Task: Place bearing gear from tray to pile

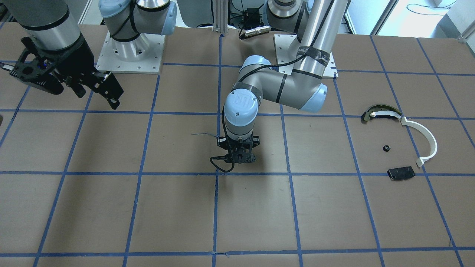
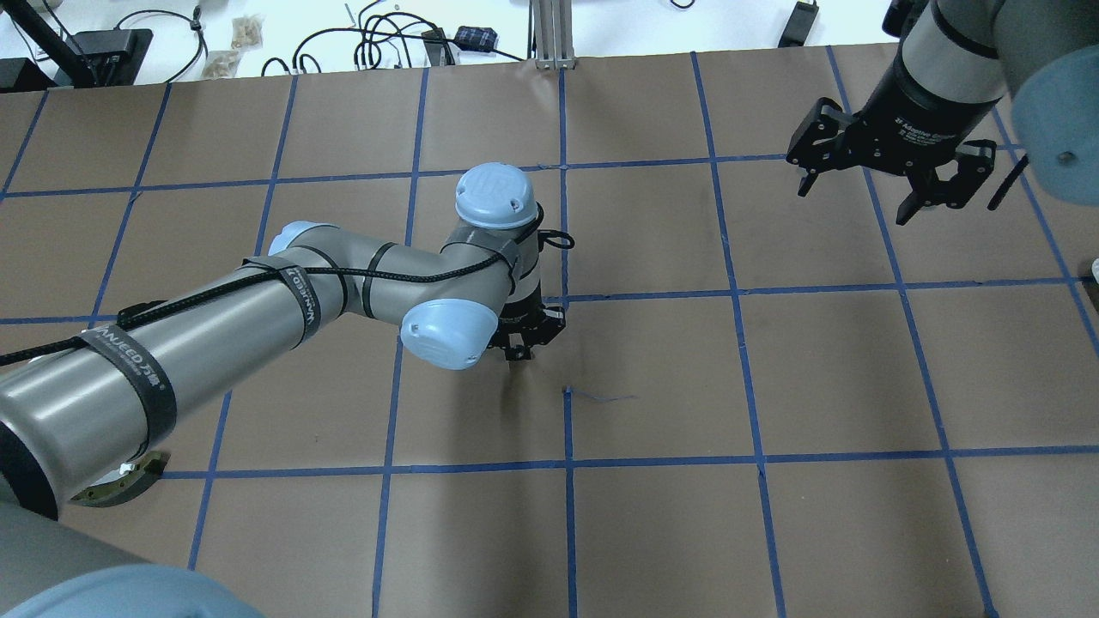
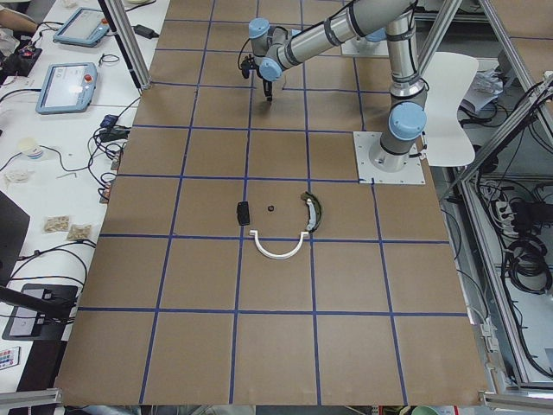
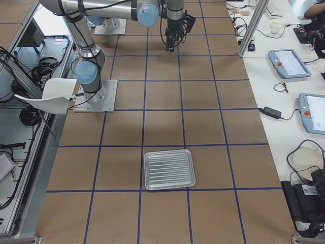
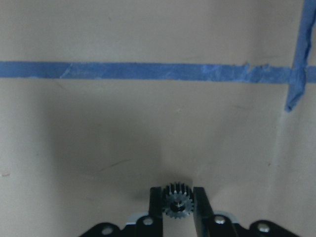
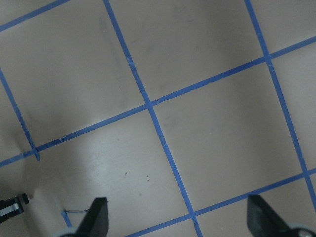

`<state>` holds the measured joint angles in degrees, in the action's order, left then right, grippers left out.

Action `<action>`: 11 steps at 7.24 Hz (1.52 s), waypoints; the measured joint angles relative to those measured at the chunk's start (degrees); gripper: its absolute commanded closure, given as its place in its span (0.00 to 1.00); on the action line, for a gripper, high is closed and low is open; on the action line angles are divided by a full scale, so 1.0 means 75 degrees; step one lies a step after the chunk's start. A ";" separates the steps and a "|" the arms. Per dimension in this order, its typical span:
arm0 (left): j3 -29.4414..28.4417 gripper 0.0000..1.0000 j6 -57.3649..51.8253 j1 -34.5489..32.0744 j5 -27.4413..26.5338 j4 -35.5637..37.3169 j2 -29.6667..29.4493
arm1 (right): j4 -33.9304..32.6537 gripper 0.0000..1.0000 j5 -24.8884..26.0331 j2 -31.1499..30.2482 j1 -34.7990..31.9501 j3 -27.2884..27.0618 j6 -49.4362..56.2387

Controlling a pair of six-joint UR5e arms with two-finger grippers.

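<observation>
My left gripper point(image 5: 177, 195) is shut on a small dark toothed bearing gear point(image 5: 177, 203) and holds it just above the brown table near a blue tape cross. It hangs over the table's middle point(image 1: 237, 160) point(image 2: 519, 345). The pile lies far off on my left side: a white curved strip point(image 1: 423, 138), a dark arc piece with a pale band point(image 1: 379, 112), a flat black plate point(image 1: 400, 173) and a tiny black part point(image 1: 386, 148). The metal tray point(image 4: 169, 169) is empty. My right gripper point(image 2: 854, 202) point(image 6: 178, 217) is open and empty, high above the table.
The table is brown paper with a blue tape grid point(image 2: 738, 296). The arm base plates point(image 1: 130, 53) stand at the robot's edge. Cables and tablets point(image 4: 289, 63) lie beyond the table's far edge.
</observation>
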<state>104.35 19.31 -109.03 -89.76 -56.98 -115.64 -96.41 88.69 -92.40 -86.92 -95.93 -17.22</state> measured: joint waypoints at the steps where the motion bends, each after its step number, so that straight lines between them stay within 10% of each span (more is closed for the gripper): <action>1: -0.0173 1.00 -0.0425 0.0212 -0.0074 -0.0243 0.0181 | -0.0032 0.00 0.0018 0.0017 -0.0204 -0.0003 -0.0013; 5: -0.0273 1.00 -0.4957 0.3576 -0.0666 -0.1780 0.1310 | -0.0045 0.00 0.0052 -0.0025 -0.0416 -0.0006 0.0021; 10: 0.0596 0.99 -0.7487 0.6804 -0.1113 -0.0732 0.0936 | 0.0053 0.00 0.0100 -0.0042 -0.0423 -0.0017 0.0015; 11: 0.0597 0.04 -0.7560 0.6892 -0.1159 -0.0658 0.0805 | 0.0057 0.00 0.0103 -0.0043 -0.0423 -0.0018 0.0019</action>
<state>108.83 -37.39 -57.34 -98.45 -61.92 -109.60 -95.99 89.46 -92.72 -90.09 -96.06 -17.08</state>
